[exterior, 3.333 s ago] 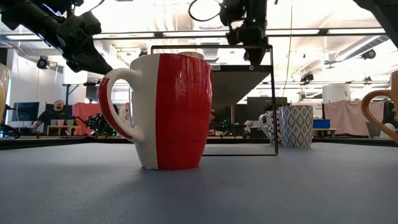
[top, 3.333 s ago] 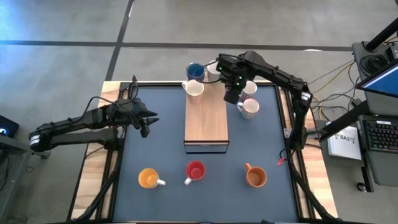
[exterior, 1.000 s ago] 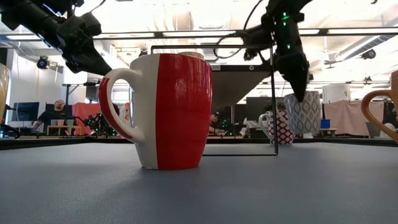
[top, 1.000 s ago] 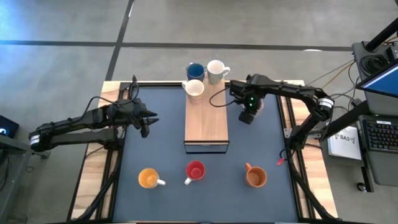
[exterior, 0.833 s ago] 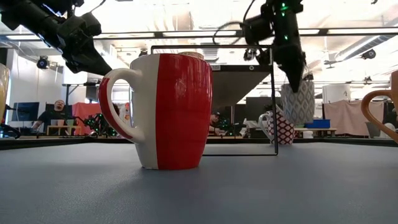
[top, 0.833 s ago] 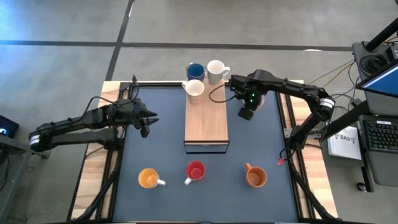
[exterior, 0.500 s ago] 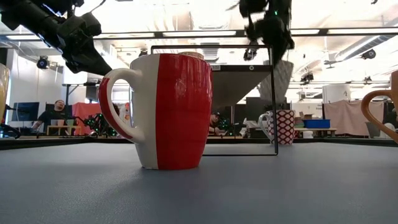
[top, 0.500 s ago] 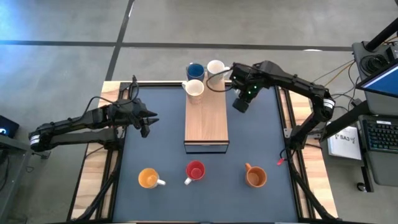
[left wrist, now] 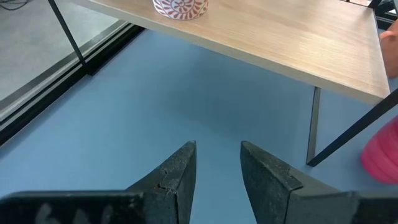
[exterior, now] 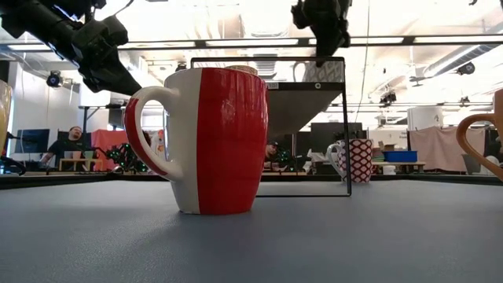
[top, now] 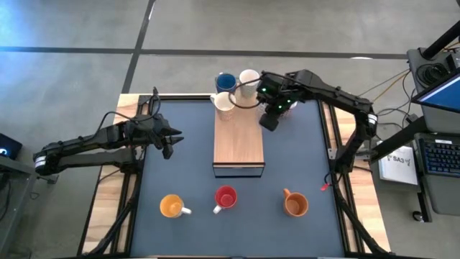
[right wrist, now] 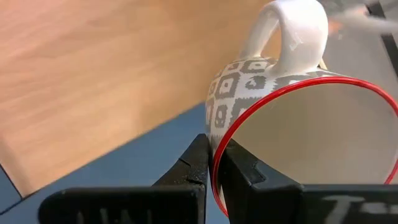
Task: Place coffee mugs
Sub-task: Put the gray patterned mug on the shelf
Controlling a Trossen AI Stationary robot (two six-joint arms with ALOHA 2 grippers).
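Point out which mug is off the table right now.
The grey-patterned white mug with a red rim: the right gripper pinches its wall, holding it above the wooden board. The other visible mugs stand free.

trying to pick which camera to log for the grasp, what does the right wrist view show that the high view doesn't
Only the right wrist view shows the grasp itself: the right end effector pinches the red-rimmed wall of the grey-patterned mug, one finger inside and one outside, with its white handle pointing away.

Only the high view shows the layout: the blue mug, two white mugs on the far end of the board, the yellow mug, red mug and brown-orange mug along the near edge, and the left end effector waiting at the left.

Both show the wooden board and the blue mat.
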